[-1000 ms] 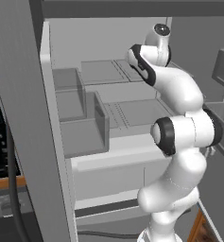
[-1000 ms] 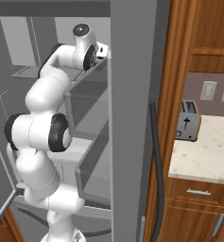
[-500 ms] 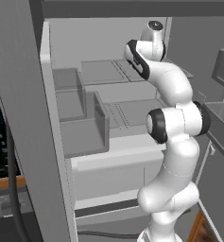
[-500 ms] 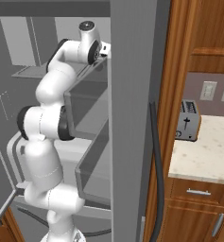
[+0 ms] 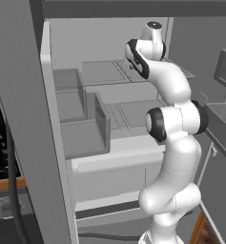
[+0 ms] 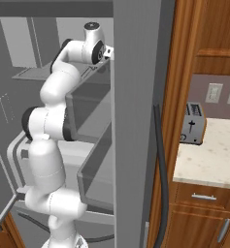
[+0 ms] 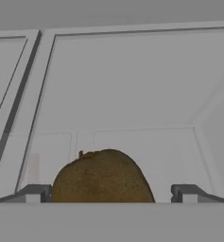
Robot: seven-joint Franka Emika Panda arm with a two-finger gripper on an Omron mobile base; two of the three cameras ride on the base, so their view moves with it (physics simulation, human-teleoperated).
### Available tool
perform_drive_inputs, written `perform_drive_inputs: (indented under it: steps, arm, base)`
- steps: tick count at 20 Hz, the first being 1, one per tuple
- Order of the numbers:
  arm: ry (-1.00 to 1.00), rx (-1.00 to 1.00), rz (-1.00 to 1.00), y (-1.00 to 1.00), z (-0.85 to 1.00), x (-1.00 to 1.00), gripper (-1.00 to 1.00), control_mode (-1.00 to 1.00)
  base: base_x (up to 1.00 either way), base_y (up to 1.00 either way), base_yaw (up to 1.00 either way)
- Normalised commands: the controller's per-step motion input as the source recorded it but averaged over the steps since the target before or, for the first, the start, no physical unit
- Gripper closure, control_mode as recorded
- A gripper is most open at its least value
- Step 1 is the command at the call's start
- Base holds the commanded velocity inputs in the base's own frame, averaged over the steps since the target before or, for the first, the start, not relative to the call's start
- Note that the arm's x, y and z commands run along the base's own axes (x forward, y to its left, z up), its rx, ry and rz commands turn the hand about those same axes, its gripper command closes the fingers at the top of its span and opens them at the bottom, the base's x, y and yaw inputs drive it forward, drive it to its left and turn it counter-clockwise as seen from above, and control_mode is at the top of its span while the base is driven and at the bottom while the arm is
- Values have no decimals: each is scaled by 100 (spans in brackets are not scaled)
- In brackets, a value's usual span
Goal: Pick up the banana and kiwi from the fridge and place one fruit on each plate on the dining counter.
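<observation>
Kiwi (image 7: 102, 176) between the spread-apart fingertips of the gripper (image 7: 111, 193); ungripped; inside the fridge (image 5: 133, 97), upper shelf.

Wood cabinets (image 6: 199, 43), beige counter (image 6: 213, 155) w/ toaster (image 6: 193, 123), wall outlets (image 6: 213, 93).

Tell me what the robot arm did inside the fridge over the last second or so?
The arm straightened and rose, its elbow lifting and its upper end reaching further back over the upper shelf of the fridge. The claw took hold of nothing: it is open, a finger tip on each side of the kiwi, not closed on it. The shelves, bins and the toaster on the side counter stayed as they were.
</observation>
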Motion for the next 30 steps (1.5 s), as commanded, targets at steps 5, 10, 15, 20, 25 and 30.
perform_drive_inputs:
  steps: [5,10,15,20,25,30]
  arm:
    - [2,0,0,0,-16,2,-100,-100]
    - [1,0,0,3,-10,1,100,-100]
    - [0,0,0,1,-4,0,100,-100]
    - [-7,0,0,3,1,0,100,-100]
    - [-39,0,0,0,18,-20,100,-100]
    - [-37,-2,0,2,5,-23,100,-100]
  base:
    - [0,0,0]
    - [0,0,0]
    - [0,0,0]
    - [0,0,0]
    - [0,0,0]
    - [0,0,0]
